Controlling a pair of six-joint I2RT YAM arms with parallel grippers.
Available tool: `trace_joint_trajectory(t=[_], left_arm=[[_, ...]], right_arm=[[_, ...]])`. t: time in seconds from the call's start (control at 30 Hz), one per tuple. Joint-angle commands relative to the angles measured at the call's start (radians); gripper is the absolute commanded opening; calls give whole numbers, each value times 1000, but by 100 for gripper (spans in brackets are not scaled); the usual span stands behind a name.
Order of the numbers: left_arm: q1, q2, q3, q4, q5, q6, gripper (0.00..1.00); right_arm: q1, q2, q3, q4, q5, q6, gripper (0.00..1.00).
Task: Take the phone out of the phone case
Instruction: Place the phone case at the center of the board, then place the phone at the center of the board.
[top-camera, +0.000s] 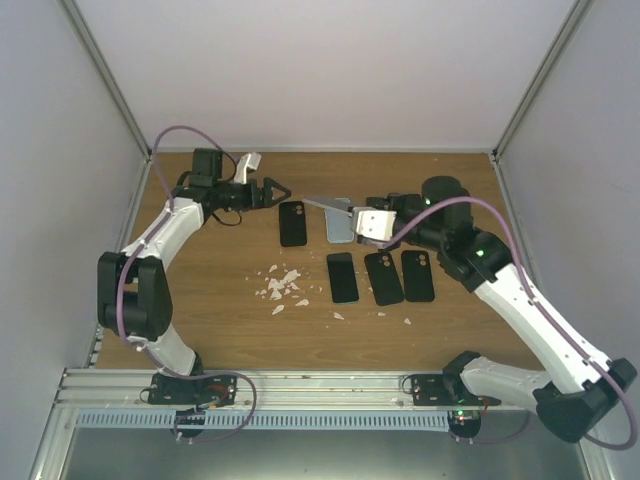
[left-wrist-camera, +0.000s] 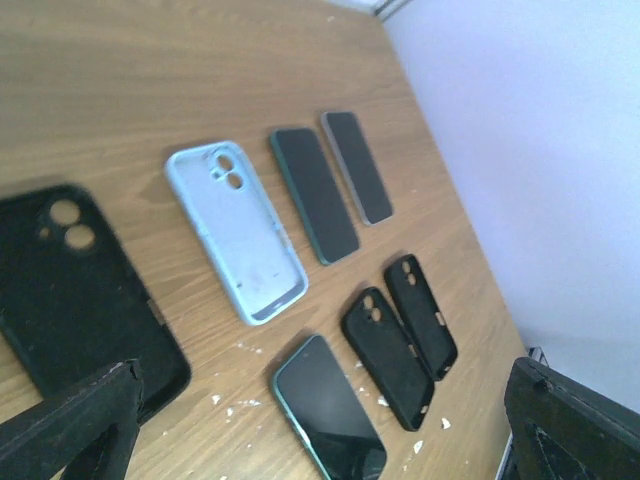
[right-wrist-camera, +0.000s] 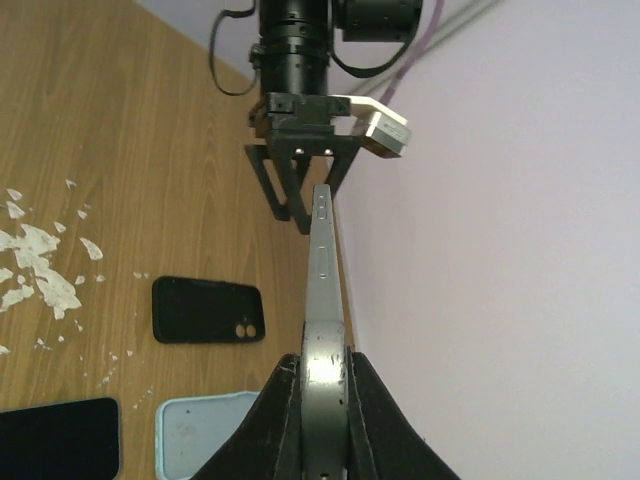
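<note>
From here my left gripper (top-camera: 280, 190) is spread wide and holds nothing; on its wrist camera the fingers (left-wrist-camera: 75, 420) sit at the two bottom corners, far apart. Just right of it a black case (top-camera: 292, 222) lies flat on the table (top-camera: 220, 320), camera holes toward the far edge. Nearer me, white chips (top-camera: 280, 285) are scattered over the wood. Next comes the phone (top-camera: 325, 204), out of any case and held off the table. My right gripper (right-wrist-camera: 322, 360) is clamped on one end of it, and I see it edge-on from the right wrist. Its free end points at the left gripper and lines up between those fingers, though the overhead view shows a small gap there. Under the phone and the right fingers lies a blue case (top-camera: 336, 232), inside up, with nothing in it. Nearer me, a flat phone (top-camera: 342, 277) lies screen up, and to its right are two more black cases, one (top-camera: 383, 277) just beside the other (top-camera: 417, 275), both inside up. The left wrist view also shows two dark slabs, one (left-wrist-camera: 313, 193) beside the other (left-wrist-camera: 357, 166), beyond the blue case. From overhead the right arm covers that spot. I cannot make out any lettering or brand on any of them.
</note>
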Motion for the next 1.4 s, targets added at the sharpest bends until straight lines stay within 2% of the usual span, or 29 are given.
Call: trace_joint_trajectory(t=[0.0, 0.13, 0.27, 0.37, 0.57, 0.7, 0.8, 1.03, 1.23, 1.37], left_arm=[[3, -135, 2, 12, 62, 97, 99], [2, -237, 15, -31, 134, 182, 99], [1, -305, 69, -152, 284, 341, 99], [-1, -319, 126, -281, 375, 492, 99], [-52, -315, 154, -483, 504, 645, 99], [-173, -306, 209, -641, 422, 793, 99], [-259, -303, 231, -695, 347, 852, 99], [-329, -304, 238, -745, 316, 897, 99], [-448, -220, 373, -1000, 200, 1047, 99], [-517, -216, 374, -1005, 133, 1055, 99]], right_arm=[[-7, -110, -45, 55, -124, -75, 0], [-7, -196, -103, 58, -191, -171, 1], [-7, -277, -158, 65, -241, -304, 0], [-5, -326, -199, 52, -271, -414, 0], [-5, -415, -272, 29, -317, -610, 1], [-5, -471, -315, -10, -371, -764, 0], [-5, -504, -345, -34, -400, -887, 0], [-6, -541, -365, -100, -461, -1096, 0], [-5, -534, -320, -270, -547, -1301, 1], [-5, -507, -297, -355, -563, -1399, 1]])
